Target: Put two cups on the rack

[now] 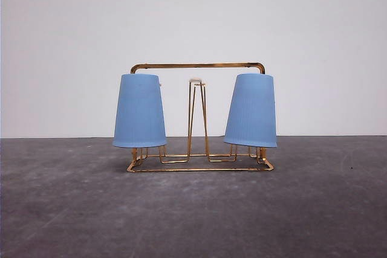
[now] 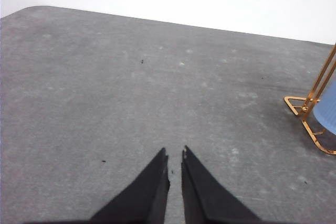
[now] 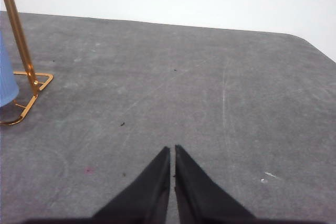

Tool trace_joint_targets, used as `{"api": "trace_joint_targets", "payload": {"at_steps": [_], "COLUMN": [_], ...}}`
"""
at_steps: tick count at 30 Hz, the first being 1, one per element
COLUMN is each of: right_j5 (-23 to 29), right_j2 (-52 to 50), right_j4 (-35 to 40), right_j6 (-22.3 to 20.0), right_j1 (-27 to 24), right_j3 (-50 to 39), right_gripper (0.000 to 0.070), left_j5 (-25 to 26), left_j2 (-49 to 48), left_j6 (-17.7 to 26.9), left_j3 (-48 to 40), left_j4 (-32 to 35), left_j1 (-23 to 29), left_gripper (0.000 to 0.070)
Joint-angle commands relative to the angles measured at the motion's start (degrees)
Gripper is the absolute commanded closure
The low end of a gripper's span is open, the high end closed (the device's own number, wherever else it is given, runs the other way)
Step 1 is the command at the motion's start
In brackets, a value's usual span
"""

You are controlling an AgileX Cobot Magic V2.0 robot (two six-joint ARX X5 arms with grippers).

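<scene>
Left gripper point(image 2: 175, 153) over bare grey table point(image 2: 131, 93), fingers nearly together, a thin slit between the tips, nothing held. Left cup point(image 1: 139, 111) inverted on gold rack point(image 1: 198, 65), upright. Bare white-tipped prongs point(image 1: 196, 81) at centre. Right cup point(image 1: 251, 110) inverted, slightly tilted. Right gripper point(image 3: 172, 149) above the table, tips almost touching, empty, rack corner well apart.
</scene>
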Motion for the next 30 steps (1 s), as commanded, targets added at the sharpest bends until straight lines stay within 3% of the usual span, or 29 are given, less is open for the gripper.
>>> {"api": "trace_joint_targets", "payload": {"at_steps": [1, 30], "right_j5": [0.17, 0.16], "right_j2": [-0.04, -0.04], "right_j4": [0.74, 0.74], "right_j6": [0.72, 0.72], "right_j1": [-0.02, -0.02], "right_j3": [-0.22, -0.22], "right_gripper": [0.0687, 0.0687], "left_j5": [-0.2, -0.2], "left_j2": [-0.07, -0.07], "left_j6": [-0.04, -0.04], "left_j3": [-0.9, -0.9], "left_j4": [-0.22, -0.22], "left_j1": [0.07, 0.07], "left_gripper": [0.0674, 0.0674]}}
